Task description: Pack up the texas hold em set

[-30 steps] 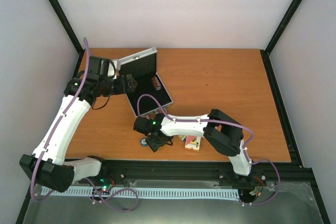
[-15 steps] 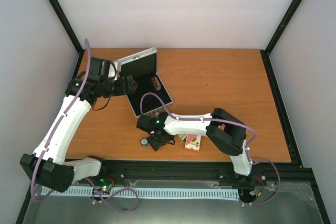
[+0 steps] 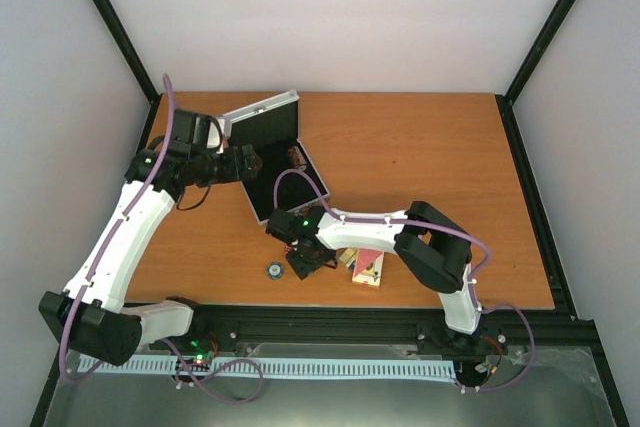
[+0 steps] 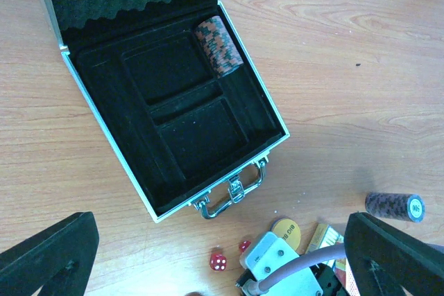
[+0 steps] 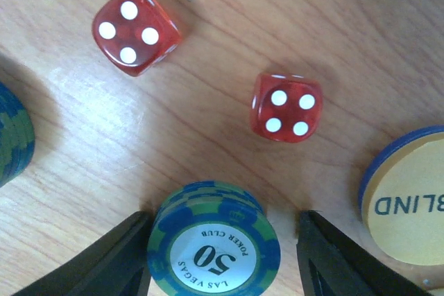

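Note:
The silver case (image 4: 274, 112) lies open with black lining, handle (image 4: 232, 195) toward the arms; one reddish chip stack (image 4: 217, 45) lies in its slot. My left gripper (image 3: 250, 160) hovers open above the case (image 3: 285, 162). My right gripper (image 5: 223, 240) is low over the table, straddling a blue "50" chip stack (image 5: 211, 244); its left finger touches the stack and the right finger stands a little apart. Two red dice (image 5: 135, 30) (image 5: 286, 107) lie just beyond it. The orange round button (image 5: 409, 202) lies to the right.
Another blue chip stack (image 5: 10, 136) sits at the left, also seen in the top view as a blue chip stack (image 3: 274, 269). Card decks (image 3: 366, 269) lie beside the right gripper (image 3: 308, 259). A dark chip stack (image 4: 394, 206) stands upright on the table.
My right gripper has shifted right, away from the loose blue chips, and its jaws have narrowed around the "50" stack. The left arm has held still.

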Robot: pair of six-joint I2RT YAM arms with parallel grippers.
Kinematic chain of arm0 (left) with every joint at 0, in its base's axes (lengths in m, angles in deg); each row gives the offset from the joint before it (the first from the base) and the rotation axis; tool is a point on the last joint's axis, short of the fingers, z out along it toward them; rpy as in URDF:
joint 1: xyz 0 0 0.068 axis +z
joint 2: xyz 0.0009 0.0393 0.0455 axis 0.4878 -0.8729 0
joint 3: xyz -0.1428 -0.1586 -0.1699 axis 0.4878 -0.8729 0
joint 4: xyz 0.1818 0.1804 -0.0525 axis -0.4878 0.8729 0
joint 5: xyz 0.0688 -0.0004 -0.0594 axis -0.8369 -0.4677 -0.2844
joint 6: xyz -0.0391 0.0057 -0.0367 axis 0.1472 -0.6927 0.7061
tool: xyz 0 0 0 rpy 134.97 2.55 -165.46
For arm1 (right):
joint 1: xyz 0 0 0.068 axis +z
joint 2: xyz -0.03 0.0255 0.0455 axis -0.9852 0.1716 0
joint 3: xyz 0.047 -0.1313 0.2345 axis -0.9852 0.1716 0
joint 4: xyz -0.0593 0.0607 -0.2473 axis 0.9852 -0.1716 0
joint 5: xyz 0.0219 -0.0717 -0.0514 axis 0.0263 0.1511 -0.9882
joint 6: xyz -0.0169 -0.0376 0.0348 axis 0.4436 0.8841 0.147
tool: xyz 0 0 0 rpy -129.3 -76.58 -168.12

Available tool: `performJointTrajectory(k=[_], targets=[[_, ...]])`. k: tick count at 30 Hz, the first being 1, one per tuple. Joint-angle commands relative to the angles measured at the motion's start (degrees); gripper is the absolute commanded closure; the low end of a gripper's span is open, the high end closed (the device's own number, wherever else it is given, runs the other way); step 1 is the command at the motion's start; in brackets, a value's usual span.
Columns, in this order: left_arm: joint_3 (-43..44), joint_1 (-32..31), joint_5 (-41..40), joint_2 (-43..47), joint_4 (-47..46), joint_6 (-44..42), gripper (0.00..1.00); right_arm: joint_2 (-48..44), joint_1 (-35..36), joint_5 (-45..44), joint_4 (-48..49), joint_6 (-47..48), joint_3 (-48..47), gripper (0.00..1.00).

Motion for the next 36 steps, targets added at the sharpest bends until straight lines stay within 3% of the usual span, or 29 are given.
performJointTrajectory(k=[1, 7, 17, 36], targets=[[0.29, 0.3, -0.05, -0.63, -0.67, 0.51, 0.0, 2.85, -0.31, 3.36, 0.61, 0.31, 1.88, 0.44], [0.03, 0.31, -0.06, -1.05, -1.0, 0.73, 0.0, 2.35, -0.26, 3.99, 0.97, 0.37, 3.35, 0.55], [0.31, 0.28, -0.03, -1.53, -1.3, 1.0, 0.0, 1.08, -0.33, 2.02, -0.67, 0.86, 1.76, 0.96], [-5.41, 0.27, -0.73, 3.28, -0.68, 0.38, 0.0, -7.41, -6.19, 4.98, -2.81, -2.39, -3.79, 0.97]])
